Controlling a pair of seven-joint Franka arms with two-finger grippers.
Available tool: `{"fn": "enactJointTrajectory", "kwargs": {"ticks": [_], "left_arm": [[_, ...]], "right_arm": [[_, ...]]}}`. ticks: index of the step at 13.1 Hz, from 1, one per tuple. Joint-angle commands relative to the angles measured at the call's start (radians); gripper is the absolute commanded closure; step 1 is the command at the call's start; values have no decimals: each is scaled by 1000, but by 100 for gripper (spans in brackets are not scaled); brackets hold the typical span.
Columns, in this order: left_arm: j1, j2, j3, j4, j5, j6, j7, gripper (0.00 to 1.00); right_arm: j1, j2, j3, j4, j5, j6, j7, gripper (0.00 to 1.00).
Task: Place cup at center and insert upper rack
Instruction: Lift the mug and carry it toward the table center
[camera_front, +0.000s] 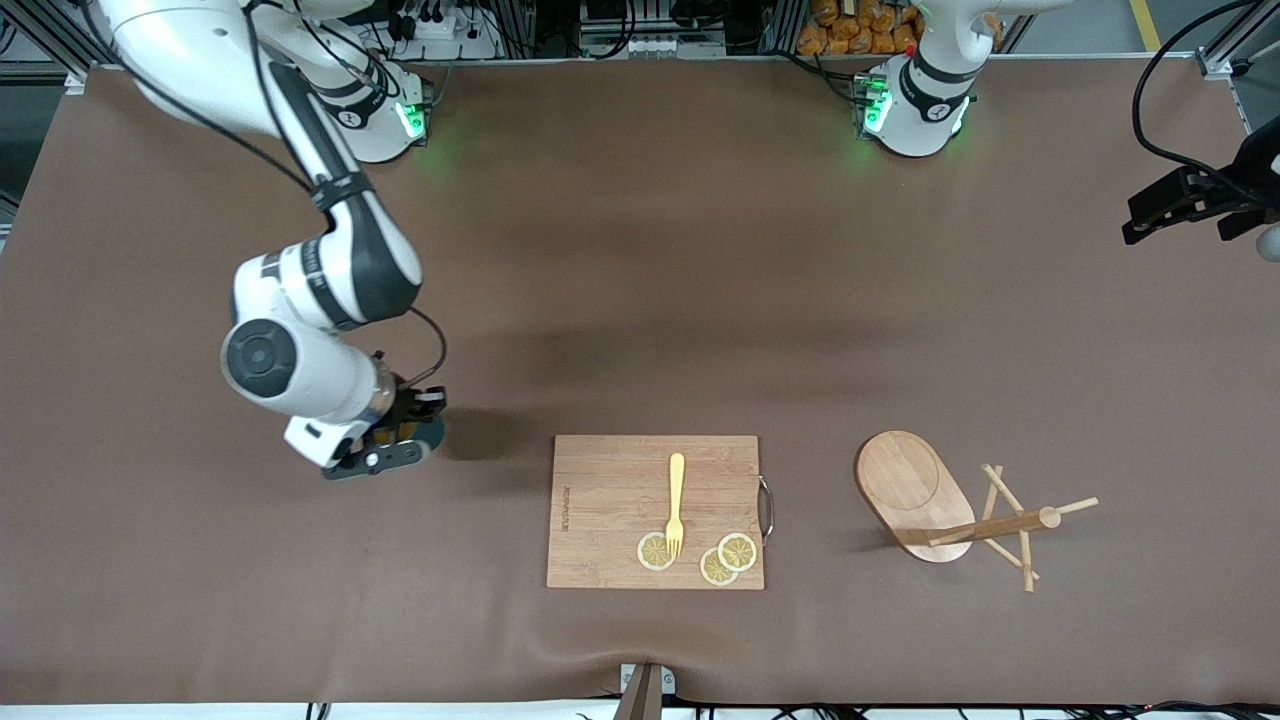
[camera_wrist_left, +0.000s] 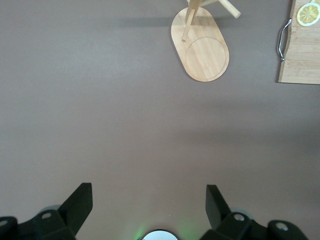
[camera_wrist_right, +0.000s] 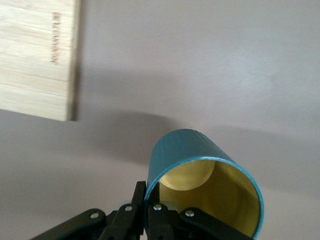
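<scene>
My right gripper (camera_front: 402, 436) is shut on the rim of the teal cup (camera_front: 433, 431), toward the right arm's end of the table beside the cutting board. In the right wrist view one of its fingers (camera_wrist_right: 138, 199) is outside the cup's wall and the other inside, and the cup (camera_wrist_right: 187, 148) shows its yellowish inside. I cannot tell whether the cup touches the table. The wooden mug tree (camera_front: 915, 490) stands upright toward the left arm's end; its base also shows in the left wrist view (camera_wrist_left: 202, 47). My left gripper (camera_wrist_left: 149, 201) is open and empty, waiting high over that end (camera_front: 1142, 222).
A rectangular wooden cutting board (camera_front: 610, 490) lies between the cup and the mug tree, bearing a yellow fork (camera_front: 676, 500) and three lemon slices (camera_front: 737, 551). Its metal handle (camera_front: 766, 508) faces the mug tree. The board also shows in both wrist views (camera_wrist_right: 35, 55) (camera_wrist_left: 300, 55).
</scene>
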Motion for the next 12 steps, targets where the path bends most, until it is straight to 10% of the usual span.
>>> {"fn": "enactJointTrajectory", "kwargs": {"ticks": [1, 12], "left_arm": [[7, -11, -1, 0, -8, -13, 10, 0], [39, 1, -1, -13, -3, -13, 8, 0]], "right_arm": [[87, -31, -5, -11, 13, -15, 150, 100], [470, -21, -5, -8, 43, -4, 635, 100]]}}
